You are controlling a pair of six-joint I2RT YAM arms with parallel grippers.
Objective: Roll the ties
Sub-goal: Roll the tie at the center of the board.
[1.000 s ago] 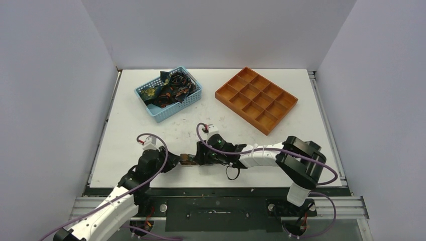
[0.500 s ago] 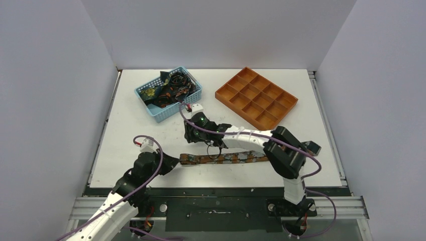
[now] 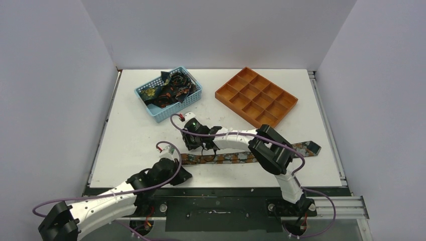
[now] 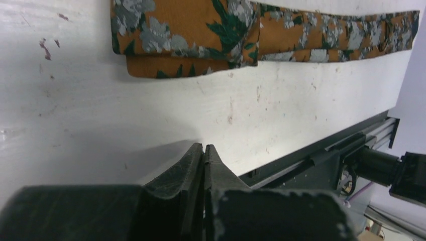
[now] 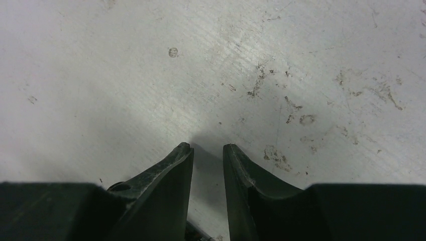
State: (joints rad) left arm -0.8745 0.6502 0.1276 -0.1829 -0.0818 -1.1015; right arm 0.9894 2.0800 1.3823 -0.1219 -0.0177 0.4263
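Starting with the tie [image 3: 226, 157]: where does it lie?

Flat on the counter [image 3: 135, 135], stretched left to right along the near edge. It is orange cloth with grey and green flowers. Its left end looks folded back on itself into a short double layer, as far as the left wrist view shows.

Is all of it in sight?

No. The right arm [image 3: 271, 153] crosses above it and hides a stretch towards the right. Whether the arm touches the cloth I cannot tell.

And the left claw [image 4: 204, 153]?

Its fingers are pressed together with nothing between them. It sits low over bare counter, on the near side of the folded end and apart from the cloth.

The right claw [image 5: 207, 153]?

There is a narrow gap between its fingers, and nothing is held in it. It points down at scuffed bare counter, just beyond the tie's left part on the far side.

What else is on the counter?

More ties [image 3: 168, 90] lie heaped in a light-blue mesh basket [image 3: 173, 111] at the far left. An orange tray [image 3: 240, 111] of compartments stands to the basket's right. Both are well apart from the flat tie.
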